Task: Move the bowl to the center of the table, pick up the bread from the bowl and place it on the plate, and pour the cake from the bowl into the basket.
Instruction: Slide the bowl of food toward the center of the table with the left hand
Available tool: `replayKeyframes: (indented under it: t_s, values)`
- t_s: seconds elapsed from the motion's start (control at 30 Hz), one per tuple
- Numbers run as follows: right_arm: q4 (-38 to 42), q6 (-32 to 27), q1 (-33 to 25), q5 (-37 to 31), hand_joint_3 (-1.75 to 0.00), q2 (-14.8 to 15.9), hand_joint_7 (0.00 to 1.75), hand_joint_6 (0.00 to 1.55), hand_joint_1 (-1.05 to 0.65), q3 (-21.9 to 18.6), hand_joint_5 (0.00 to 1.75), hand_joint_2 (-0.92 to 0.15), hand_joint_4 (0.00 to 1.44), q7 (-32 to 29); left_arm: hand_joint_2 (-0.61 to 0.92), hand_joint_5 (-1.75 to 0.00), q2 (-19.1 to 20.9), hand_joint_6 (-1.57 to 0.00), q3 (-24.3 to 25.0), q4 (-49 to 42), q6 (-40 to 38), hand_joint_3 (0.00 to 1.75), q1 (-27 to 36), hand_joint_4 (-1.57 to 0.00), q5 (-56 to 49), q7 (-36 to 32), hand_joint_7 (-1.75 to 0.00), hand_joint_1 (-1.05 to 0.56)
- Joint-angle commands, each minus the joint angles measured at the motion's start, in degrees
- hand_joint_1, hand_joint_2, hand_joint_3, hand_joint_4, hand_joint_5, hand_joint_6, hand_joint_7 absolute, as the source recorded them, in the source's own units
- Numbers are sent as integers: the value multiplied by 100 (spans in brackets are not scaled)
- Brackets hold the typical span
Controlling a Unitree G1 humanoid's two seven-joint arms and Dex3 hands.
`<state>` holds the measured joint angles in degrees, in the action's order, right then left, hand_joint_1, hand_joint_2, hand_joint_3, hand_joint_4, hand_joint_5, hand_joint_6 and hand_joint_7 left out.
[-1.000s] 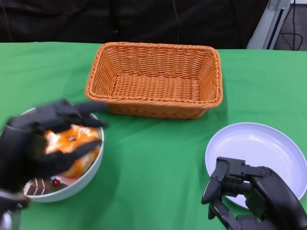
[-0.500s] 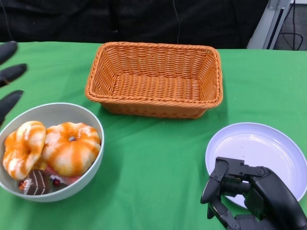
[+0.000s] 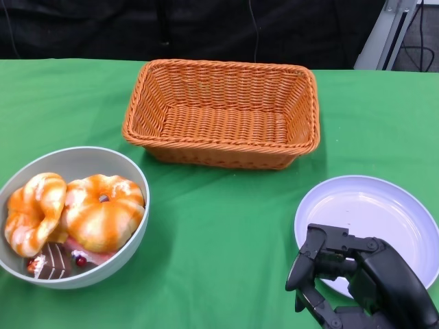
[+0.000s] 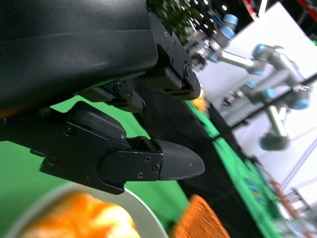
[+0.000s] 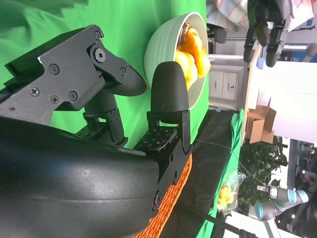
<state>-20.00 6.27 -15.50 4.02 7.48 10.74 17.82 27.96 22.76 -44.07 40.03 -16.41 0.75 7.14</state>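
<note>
My left hand (image 4: 124, 114) is off the table in the head view; both wrist cameras show it, raised above the bowl (image 3: 130, 236) with nothing between its fingers, which look spread apart. The bowl sits at the table's left, close to the near edge, well away from the center. It holds two orange-glazed bread rolls, one (image 3: 33, 211) against the left wall and a rounder one (image 3: 104, 212) beside it, the two touching. A small chocolate cake (image 3: 55, 260) lies at the bowl's near side, partly tucked under the rolls.

I judge the first step, sliding the bowl to the center, is not yet done. To do it well I should bring my left hand down outside the bowl's far left rim rather than into it, press the wall low, and push it slowly rightward over the green cloth (image 3: 219, 226) so it slides without tipping. The clear cloth between bowl and plate, in front of the basket, is the target.

The wicker basket (image 3: 223, 113) stands at the middle far side, apart from the bowl. The white plate (image 3: 370, 212) is at the right. My right hand (image 3: 357, 281) hovers at the plate's near edge, fingers loosely curled and apart, holding nothing. It should stay clear of the bowl's path.
</note>
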Motion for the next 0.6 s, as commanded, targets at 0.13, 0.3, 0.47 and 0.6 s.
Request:
replayKeyframes:
  t_s: [0.13,0.3,0.47,0.6]
  values:
    - [40,48,16,35,-112,20,128,78,-7,-38,156,-55,76,-22,92,0,499,-49,-309,-1013,234,44,-229,-54,-417,-334,0,-80]
    - [87,116,33,15,-112,16,129,78,-7,-43,156,-55,76,-28,92,0,556,-30,-527,-1234,-288,52,-252,-26,-194,298,0,-87]
    - [105,84,59,38,-112,18,130,77,-8,-35,157,-55,76,-10,92,0,340,-20,-614,-1304,-561,60,-347,-13,-7,495,0,-93]
    - [85,17,72,25,-111,-5,130,77,-9,-10,157,-55,75,-37,92,0,134,-11,-724,-1270,-985,62,-404,-9,80,556,0,-98]
